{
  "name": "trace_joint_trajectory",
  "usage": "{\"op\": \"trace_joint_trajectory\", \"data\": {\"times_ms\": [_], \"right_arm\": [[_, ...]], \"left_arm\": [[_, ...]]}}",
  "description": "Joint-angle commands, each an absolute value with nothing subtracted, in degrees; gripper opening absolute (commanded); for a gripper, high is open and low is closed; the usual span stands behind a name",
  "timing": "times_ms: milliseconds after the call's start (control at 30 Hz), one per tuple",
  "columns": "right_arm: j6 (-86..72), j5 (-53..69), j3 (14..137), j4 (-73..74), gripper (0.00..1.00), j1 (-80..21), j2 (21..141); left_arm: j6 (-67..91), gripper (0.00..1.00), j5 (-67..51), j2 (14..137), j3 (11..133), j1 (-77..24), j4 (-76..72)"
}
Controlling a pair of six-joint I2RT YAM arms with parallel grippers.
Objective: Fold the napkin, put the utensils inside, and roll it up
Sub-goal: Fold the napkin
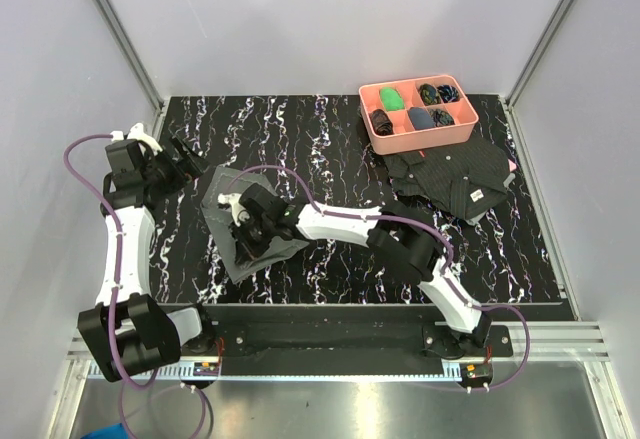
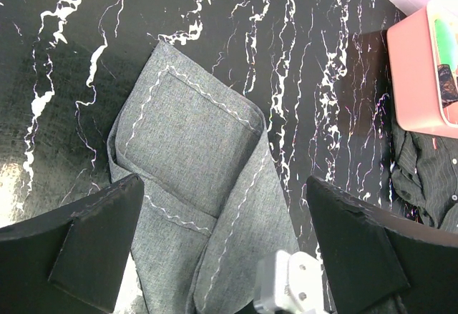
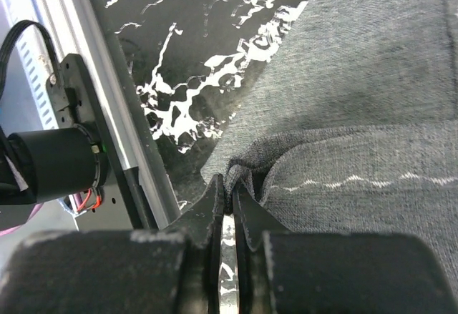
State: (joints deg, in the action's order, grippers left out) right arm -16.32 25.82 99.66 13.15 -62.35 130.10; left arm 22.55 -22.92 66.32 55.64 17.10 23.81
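The grey napkin [image 1: 222, 199] lies folded into a broad, uneven shape on the black marbled table, left of centre. My right gripper [image 1: 245, 227] reaches across onto it and is shut on a bunched edge of the napkin [image 3: 358, 114]; in the right wrist view the gripper [image 3: 230, 185] pinches a fold of cloth between its tips. My left gripper [image 1: 192, 162] is open and empty, hovering well above the napkin's far left end; in the left wrist view the gripper [image 2: 223, 185] straddles the napkin [image 2: 200, 135]. The gold spoon and fork are out of view.
A pink tray [image 1: 420, 142] with small dark and green items stands at the back right, also seen in the left wrist view [image 2: 411, 78]. A black patterned cloth [image 1: 450, 179] lies in front of it. The table's metal front rail [image 3: 71, 64] is close to the right gripper.
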Motion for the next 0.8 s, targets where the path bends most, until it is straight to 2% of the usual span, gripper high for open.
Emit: {"op": "trace_joint_trajectory", "data": {"times_ms": [0, 33, 133, 167, 267, 400, 567, 767], "right_arm": [[-16.3, 28.7, 103.2, 11.4, 0.15, -63.6, 130.4], [-16.3, 29.0, 103.4, 11.4, 0.29, -63.6, 130.1], [-15.6, 29.9, 103.0, 11.4, 0.49, -63.8, 128.4], [-15.0, 30.1, 102.7, 11.3, 0.61, -63.9, 127.7], [-13.6, 29.7, 100.3, 11.4, 0.76, -63.8, 123.8], [-12.2, 26.5, 92.3, 11.6, 0.89, -63.2, 116.0], [-12.7, 25.1, 81.6, 11.6, 0.97, -54.9, 105.0], [-12.0, 30.0, 75.4, 12.4, 0.98, -42.6, 104.4]], "left_arm": [[23.1, 0.99, -24.5, 66.5, 55.2, 17.4, 20.9], [23.1, 0.99, -24.4, 66.6, 55.2, 17.4, 20.9], [23.0, 0.99, -24.2, 66.7, 55.2, 17.3, 21.0], [23.0, 0.99, -24.0, 66.8, 55.2, 17.3, 21.0], [22.9, 0.99, -23.4, 66.9, 55.0, 17.3, 20.9], [22.4, 0.99, -22.2, 66.9, 54.9, 17.3, 21.3], [22.7, 0.99, -21.2, 67.0, 53.9, 17.3, 21.4], [23.4, 0.99, -20.0, 66.3, 50.5, 17.2, 21.5]]}}
